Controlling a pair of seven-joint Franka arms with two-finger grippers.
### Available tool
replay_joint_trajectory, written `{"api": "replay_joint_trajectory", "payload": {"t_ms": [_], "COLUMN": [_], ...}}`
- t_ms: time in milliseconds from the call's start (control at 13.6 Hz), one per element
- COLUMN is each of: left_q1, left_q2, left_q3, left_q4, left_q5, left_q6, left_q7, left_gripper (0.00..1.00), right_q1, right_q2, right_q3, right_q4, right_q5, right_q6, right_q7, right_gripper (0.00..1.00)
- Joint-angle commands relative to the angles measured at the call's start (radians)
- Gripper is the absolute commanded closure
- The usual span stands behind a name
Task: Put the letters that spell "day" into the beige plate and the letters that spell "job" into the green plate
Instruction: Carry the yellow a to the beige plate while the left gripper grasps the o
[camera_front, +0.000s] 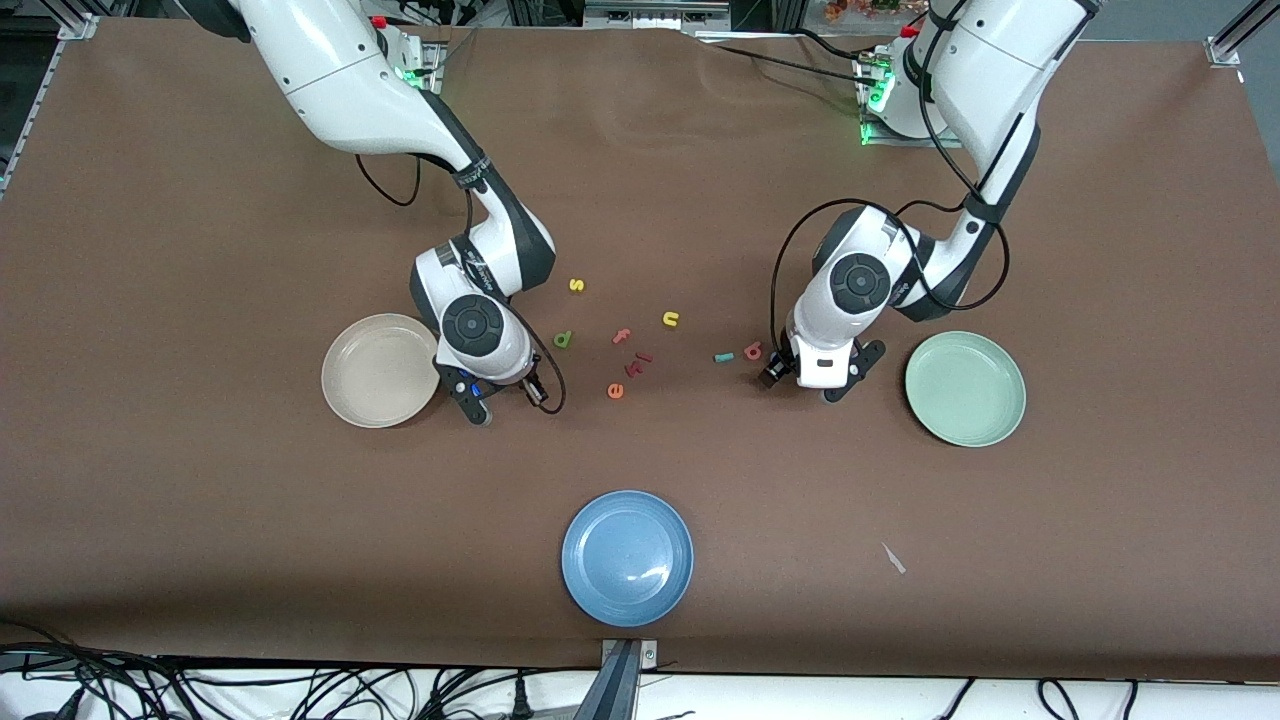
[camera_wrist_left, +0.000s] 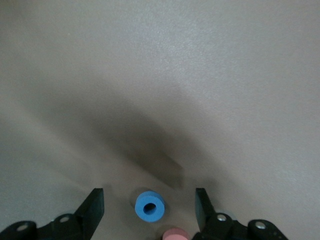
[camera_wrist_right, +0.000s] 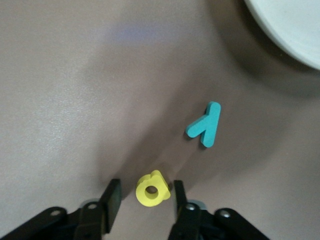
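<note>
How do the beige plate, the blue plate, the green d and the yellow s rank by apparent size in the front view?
1. blue plate, slightly largest, though it lies nearest the camera.
2. beige plate, nearly the same.
3. green d and yellow s: both tiny, too alike to rank.

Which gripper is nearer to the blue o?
Left. The left gripper is down at the blue o, its jaws either side of it with gaps. The right gripper is toward the right arm's end of the table, by the beige plate, straddling the yellow a.
</note>
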Motion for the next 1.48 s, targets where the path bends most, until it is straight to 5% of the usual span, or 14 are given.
{"api": "replay_joint_trajectory", "payload": {"t_ms": [0, 295, 369, 811, 1033, 1402], "left_q1": [0.000, -0.003, -0.003, -0.021, -0.024, -0.035], "left_q2": [0.011, 0.028, 0.028, 0.037, 0.041, 0.041], "left_q3": [0.003, 0.001, 0.001, 0.000, 0.000, 0.000], "left_q4": [0.013, 0.013, 0.015, 0.018, 0.018, 0.018], "left_q5": [0.024, 0.020, 0.018, 0.018, 0.018, 0.021], "left_q6": [0.003, 0.002, 0.002, 0.000, -0.001, -0.011], "left_q7": [-0.031, -0.033, -0.039, -0.076, -0.079, -0.068], "left_gripper": [0.23, 0.33, 0.33, 0.39, 0.47, 0.82], "right_q1": [0.004, -0.009, -0.010, -0.026, -0.026, -0.024], "right_q2": [0.006, -0.058, -0.079, -0.172, -0.231, -0.279], "right_q3": [0.002, -0.009, -0.029, -0.176, -0.230, -0.242], "right_q4": [0.015, 0.029, 0.030, 0.007, -0.123, -0.309], "right_q5": [-0.017, -0.019, -0.021, -0.008, -0.007, -0.004], "right_q6": [0.000, -0.018, -0.038, -0.226, -0.238, -0.117], "right_q7": [0.023, -0.049, -0.083, -0.449, -0.550, -0.535], "right_gripper": [0.88, 0.91, 1.00, 1.00, 1.00, 1.00]}}
